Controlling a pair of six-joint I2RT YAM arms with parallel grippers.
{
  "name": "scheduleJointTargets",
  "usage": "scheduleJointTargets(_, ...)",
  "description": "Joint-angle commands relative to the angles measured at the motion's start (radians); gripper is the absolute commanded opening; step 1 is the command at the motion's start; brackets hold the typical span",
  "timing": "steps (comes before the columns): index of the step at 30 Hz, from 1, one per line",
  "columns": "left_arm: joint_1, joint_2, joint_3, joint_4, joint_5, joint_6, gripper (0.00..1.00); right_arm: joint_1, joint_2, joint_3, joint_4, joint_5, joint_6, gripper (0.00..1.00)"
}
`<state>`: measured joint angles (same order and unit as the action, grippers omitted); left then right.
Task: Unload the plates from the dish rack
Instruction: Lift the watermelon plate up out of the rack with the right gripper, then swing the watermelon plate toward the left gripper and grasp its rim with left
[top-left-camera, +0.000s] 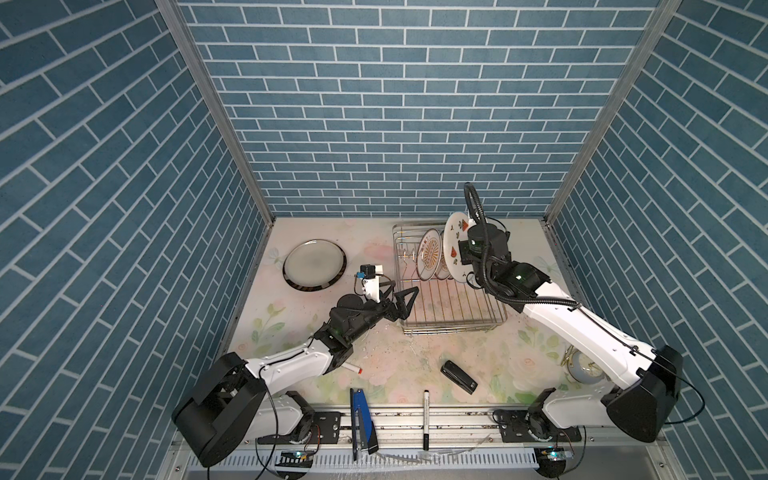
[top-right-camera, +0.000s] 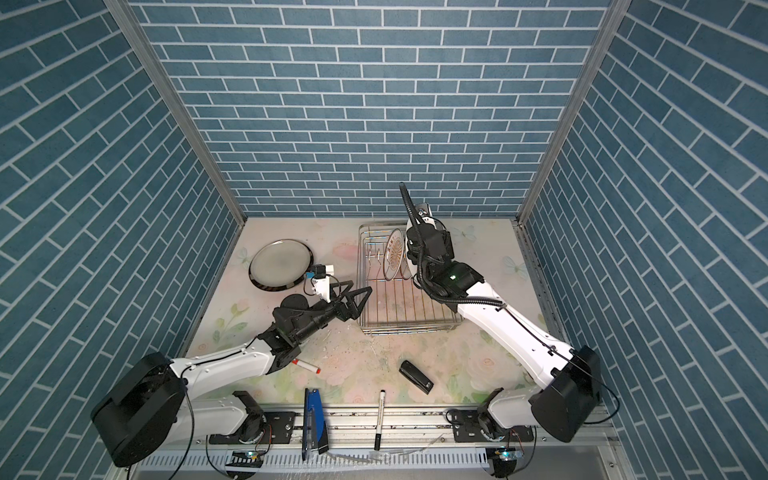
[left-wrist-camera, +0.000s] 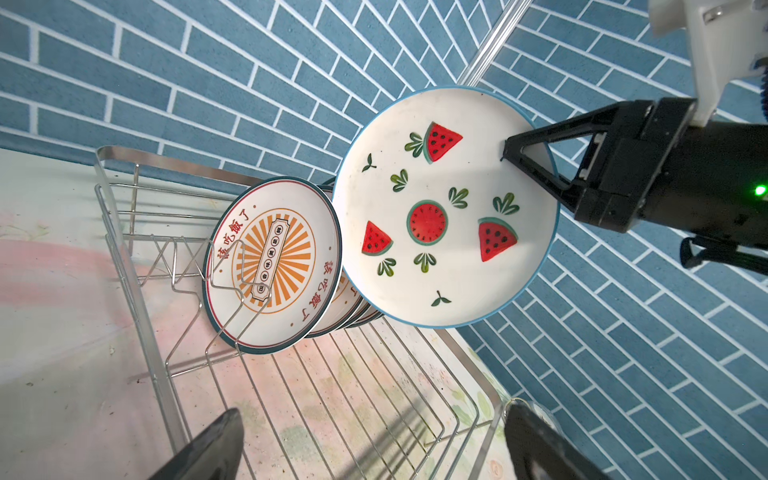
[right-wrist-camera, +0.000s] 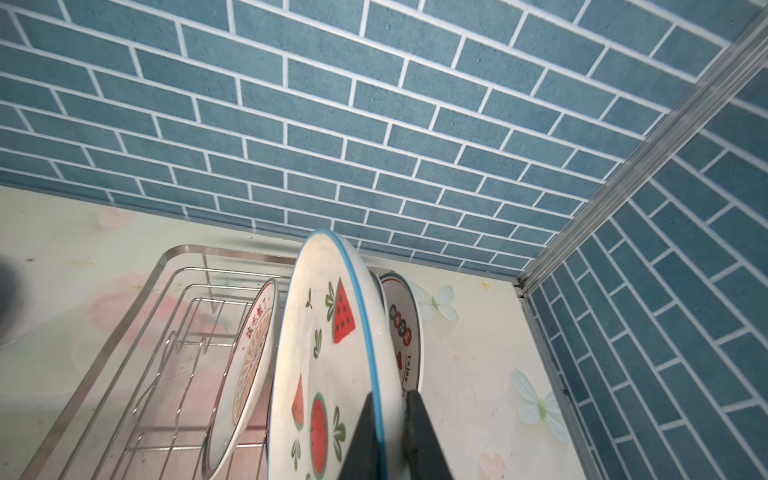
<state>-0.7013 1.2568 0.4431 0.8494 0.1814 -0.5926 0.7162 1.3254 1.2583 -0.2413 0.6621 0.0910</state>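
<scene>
My right gripper (right-wrist-camera: 388, 401) is shut on the rim of a watermelon plate (right-wrist-camera: 328, 353), one finger on each face. It holds the plate (left-wrist-camera: 444, 216) upright above the far end of the silver wire dish rack (top-left-camera: 453, 316). A sunburst plate (left-wrist-camera: 274, 266) stands in the prongs beside it, with more plates (left-wrist-camera: 353, 309) stacked behind. My left gripper (top-left-camera: 405, 291) hangs open and empty at the rack's near left corner (left-wrist-camera: 124, 257). A whitish plate with a dark rim (top-left-camera: 314, 264) lies flat on the table at the far left.
On the flowered table in front of the rack lie a black stapler (top-left-camera: 459, 377) and a red-tipped marker (top-left-camera: 351, 368); on the metal rail at the table's front edge lie a blue stapler and a black marker. A round pale object (top-left-camera: 584, 370) sits under the right arm. Brick walls close three sides.
</scene>
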Motion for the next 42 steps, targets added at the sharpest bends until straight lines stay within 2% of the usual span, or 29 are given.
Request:
scheduleJointTargets(1, -0.007, -0.002, 0.017, 0.022, 0.033, 0.001, 1.00, -0.059, -0.114, -0.037, 0.109, -0.156, 0.131, 0.00)
scheduleJointTargets(4, -0.009, -0.010, 0.014, 0.029, 0.036, 0.000, 1.00, -0.095, -0.175, -0.096, 0.125, -0.234, 0.170, 0.00)
scheduleJointTargets(9, -0.012, -0.001, 0.028, 0.028, 0.049, -0.006, 1.00, -0.119, -0.239, -0.147, 0.132, -0.252, 0.189, 0.00)
scheduleJointTargets(12, -0.013, 0.017, 0.036, 0.069, 0.094, -0.020, 1.00, -0.133, -0.272, -0.175, 0.140, -0.310, 0.210, 0.00)
scheduleJointTargets(17, -0.011, 0.027, 0.059, 0.063, 0.150, -0.030, 1.00, -0.174, -0.329, -0.229, 0.181, -0.506, 0.269, 0.00)
scheduleJointTargets(22, 0.001, -0.018, 0.075, -0.056, 0.121, -0.016, 1.00, -0.242, -0.354, -0.272, 0.237, -0.706, 0.342, 0.00)
scheduleJointTargets(26, 0.042, -0.010, 0.051, 0.015, 0.188, -0.078, 1.00, -0.332, -0.331, -0.309, 0.339, -0.973, 0.467, 0.00)
scheduleJointTargets(29, 0.061, -0.023, 0.035, 0.054, 0.214, -0.106, 1.00, -0.357, -0.301, -0.321, 0.394, -1.106, 0.532, 0.00)
scheduleJointTargets(35, 0.059, -0.049, 0.034, 0.064, 0.190, -0.127, 0.99, -0.360, -0.292, -0.383, 0.483, -1.189, 0.595, 0.00)
scheduleJointTargets(41, 0.033, -0.022, 0.041, 0.103, 0.161, -0.149, 0.88, -0.363, -0.293, -0.431, 0.539, -1.213, 0.615, 0.00)
scheduleJointTargets(42, 0.035, -0.023, 0.040, 0.097, 0.140, -0.155, 0.83, -0.367, -0.289, -0.434, 0.550, -1.214, 0.619, 0.00)
